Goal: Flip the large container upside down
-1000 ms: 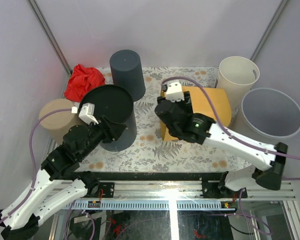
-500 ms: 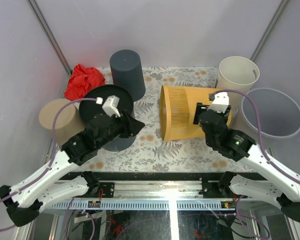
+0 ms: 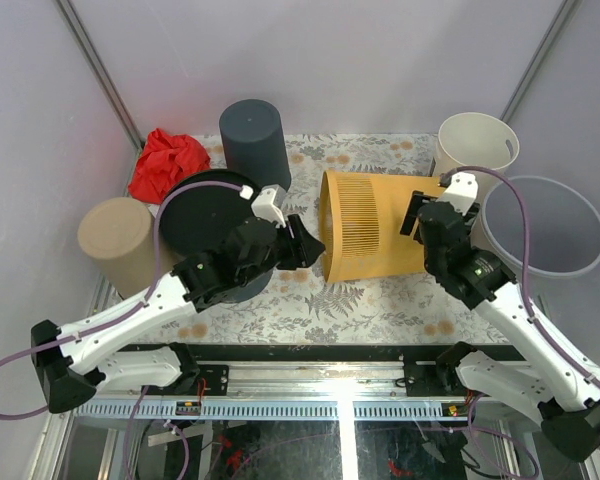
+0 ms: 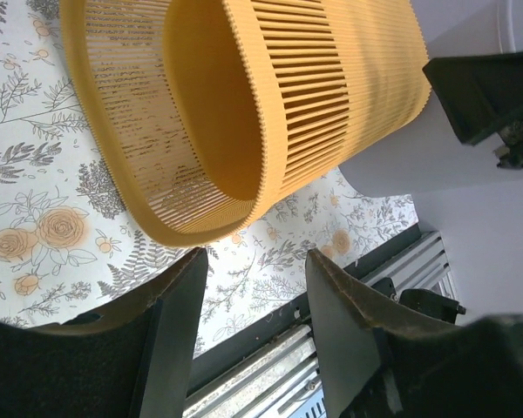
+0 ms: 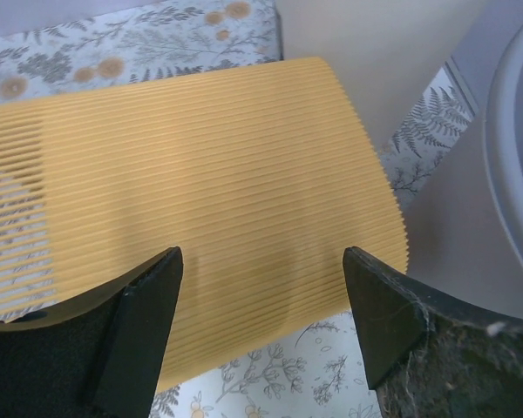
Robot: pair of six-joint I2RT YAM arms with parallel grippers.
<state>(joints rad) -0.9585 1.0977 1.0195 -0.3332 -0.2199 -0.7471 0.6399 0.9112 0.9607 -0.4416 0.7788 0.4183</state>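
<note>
The yellow slatted container (image 3: 375, 225) lies on its side at the middle of the flower-patterned table (image 3: 370, 300), its open mouth turned toward the left arm and its closed base toward the right arm. It lies where it lay a second ago.

**Left arm.** You have brought the left gripper (image 3: 305, 248) across from beside the black bin (image 3: 205, 210) to just in front of the container's mouth. In the left wrist view the container (image 4: 244, 113) fills the upper frame. The left gripper (image 4: 254, 261) sits below its lower rim with its fingers (image 4: 170, 340) spread and nothing between them. Whether they touch the rim cannot be told.

**Right arm.** A second ago this arm lay over the mouth end of the container and hid much of it. The right gripper (image 3: 425, 215) now stands at the base end. The right wrist view looks down on the container's (image 5: 200, 174) ribbed side wall. The right gripper (image 5: 261, 257) hangs over that wall with its fingers (image 5: 139, 322) wide apart, gripping nothing.

**Surroundings, placed from the container.**
- Just beyond its base stands a cream container (image 3: 477, 150), mouth up.
- Beside that, farther from the container, is a pale grey bin (image 3: 545, 230), also mouth up.
- On the mouth side, the black bin stands just behind the left gripper.
- A dark grey cylinder (image 3: 255, 140) stands behind the black bin.
- A tan cylinder (image 3: 110, 235) and a crumpled red cloth (image 3: 170, 165) sit well apart from the container.
- None of these has moved.
</note>
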